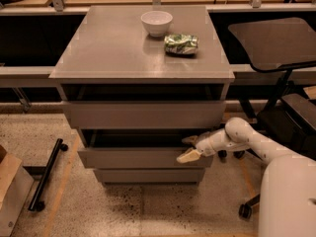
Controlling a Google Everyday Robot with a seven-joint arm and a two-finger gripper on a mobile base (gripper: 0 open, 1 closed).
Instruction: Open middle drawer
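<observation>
The grey cabinet has three handleless drawers. The middle drawer has a medium-height front and stands pulled out a little, with a dark gap above it. My gripper is at the right end of that front's top edge. One cream finger lies on the outer face and the other finger sits behind the front, and the gripper is opening at the edge. The taller top drawer also stands slightly out. The thin bottom drawer is closed.
A white bowl and a green crumpled bag sit on the cabinet top. A black office chair stands to the right, behind my arm. A black wheeled bar and a cardboard box lie on the floor at left.
</observation>
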